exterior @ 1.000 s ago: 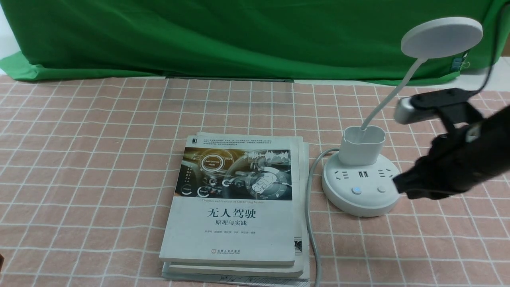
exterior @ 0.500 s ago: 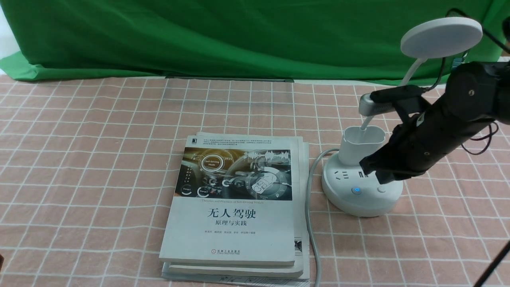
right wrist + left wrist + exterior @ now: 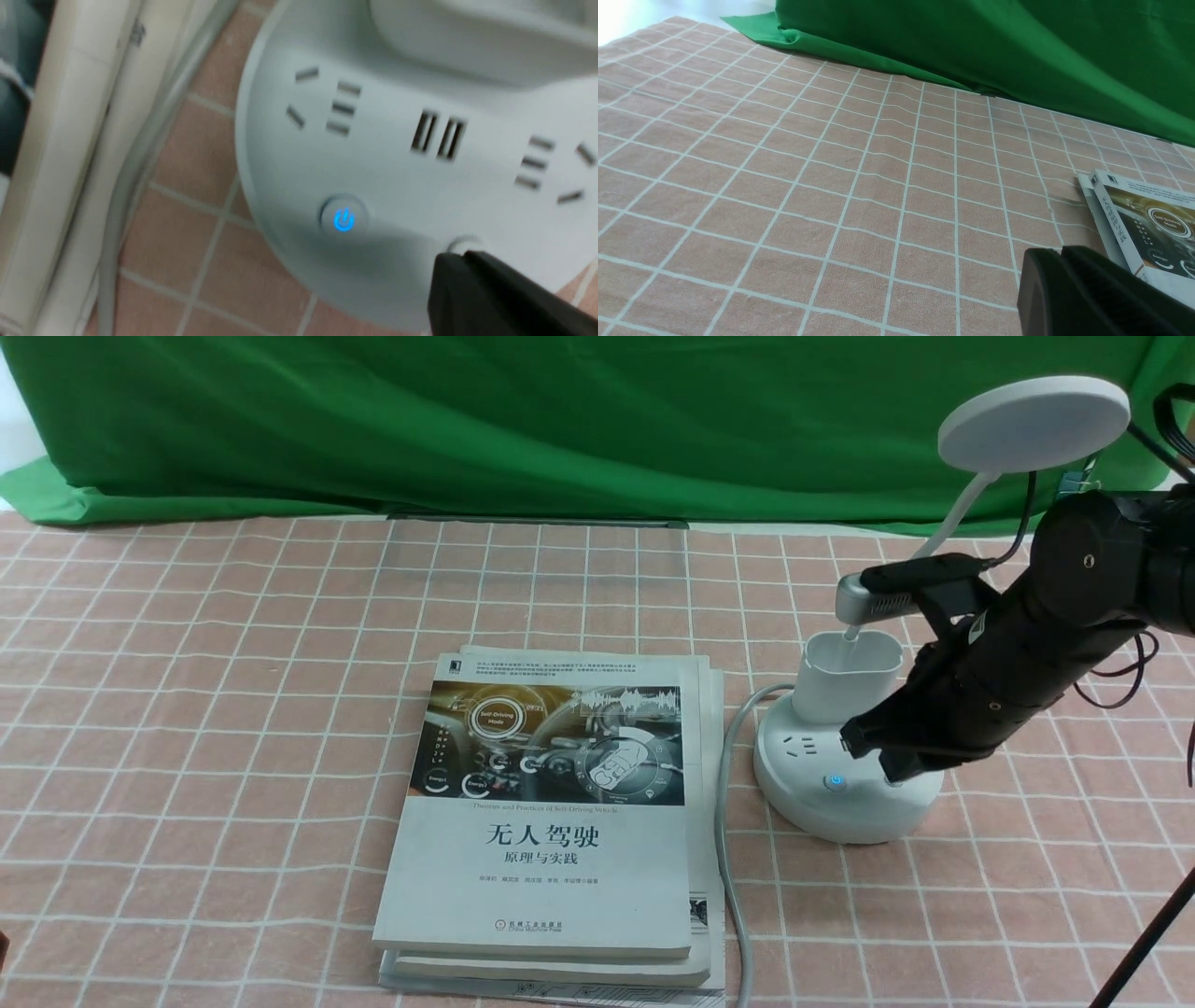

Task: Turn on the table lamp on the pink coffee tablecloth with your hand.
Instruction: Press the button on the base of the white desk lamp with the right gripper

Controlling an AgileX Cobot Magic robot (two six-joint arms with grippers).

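Observation:
The white table lamp stands at the right on the pink coffee tablecloth (image 3: 187, 691): disc head (image 3: 1034, 422), gooseneck, cup holder (image 3: 845, 677) and round base (image 3: 840, 793). The head looks unlit. A blue-lit power button (image 3: 836, 782) glows on the base, also in the right wrist view (image 3: 344, 219). My right gripper (image 3: 882, 756), the hand, is shut and its tip sits over the second, plain button (image 3: 462, 243) on the base (image 3: 397, 186). My left gripper (image 3: 1057, 254) is shut and empty above the cloth (image 3: 808, 163), left of the books.
A stack of white books (image 3: 551, 812) lies mid-table, its corner in the left wrist view (image 3: 1143, 219). The lamp's grey cable (image 3: 728, 859) runs between books and base. A green backdrop cloth (image 3: 560, 420) hangs behind. A black cable shows at lower right.
My right gripper has swung in from the right, over the base, and come down onto the plain button. The lamp and books have not moved.

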